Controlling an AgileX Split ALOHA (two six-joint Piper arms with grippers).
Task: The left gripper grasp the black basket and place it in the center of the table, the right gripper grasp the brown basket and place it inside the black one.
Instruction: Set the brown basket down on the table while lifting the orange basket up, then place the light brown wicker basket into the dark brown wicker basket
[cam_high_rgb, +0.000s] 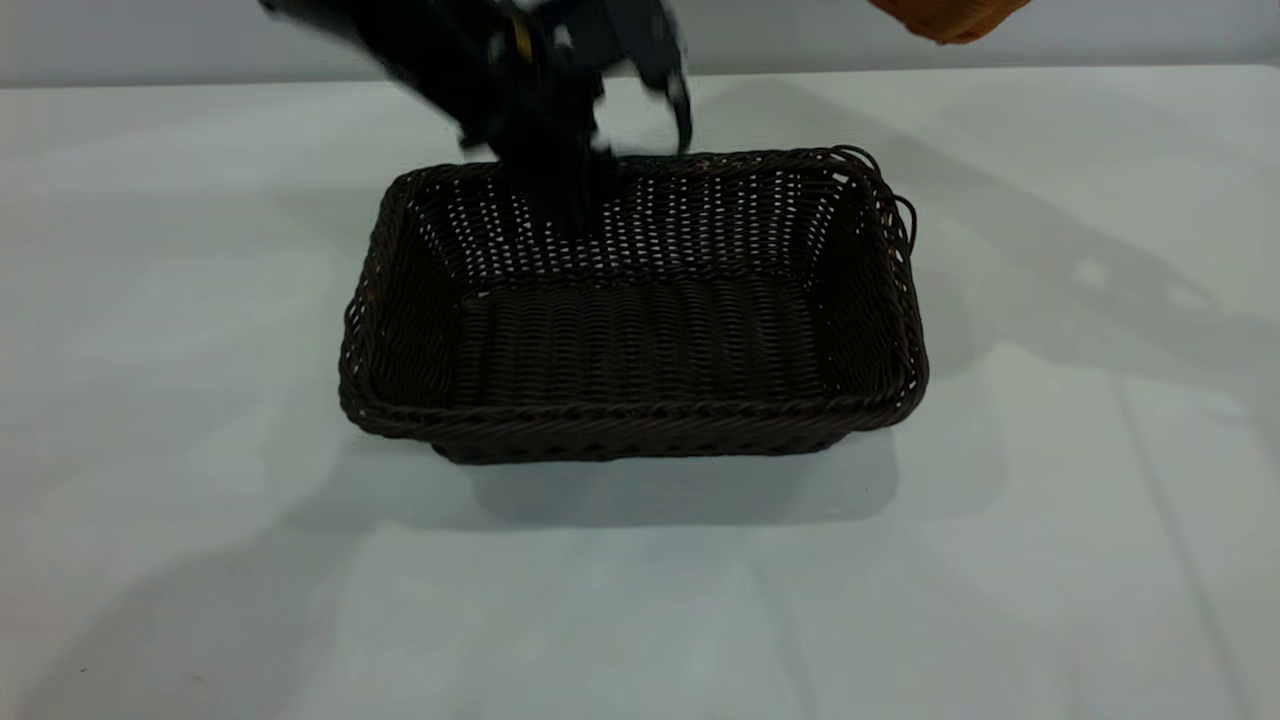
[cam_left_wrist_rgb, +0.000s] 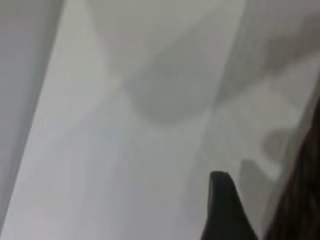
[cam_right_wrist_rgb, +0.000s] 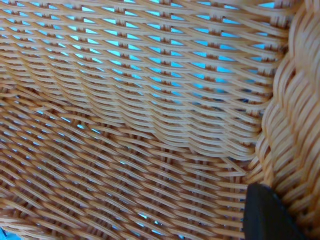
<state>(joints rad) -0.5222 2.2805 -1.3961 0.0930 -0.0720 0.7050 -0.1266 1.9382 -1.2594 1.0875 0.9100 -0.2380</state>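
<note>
The black basket (cam_high_rgb: 640, 330) sits upright on the white table (cam_high_rgb: 200, 400), about at its middle. My left gripper (cam_high_rgb: 625, 160) hangs blurred over the basket's far rim with its fingers spread, holding nothing. In the left wrist view one dark finger (cam_left_wrist_rgb: 222, 210) shows over the table, and the black basket's edge (cam_left_wrist_rgb: 305, 200) is beside it. The brown basket (cam_high_rgb: 950, 15) is held up in the air at the far right, mostly out of the exterior view. It fills the right wrist view (cam_right_wrist_rgb: 150, 125), where one finger (cam_right_wrist_rgb: 265, 212) of my right gripper lies against the inside of its braided rim (cam_right_wrist_rgb: 292, 125).
Open table surface lies on all sides of the black basket. Arm shadows fall across the table's right side (cam_high_rgb: 1100, 290). The table's far edge (cam_high_rgb: 200, 85) meets a pale wall.
</note>
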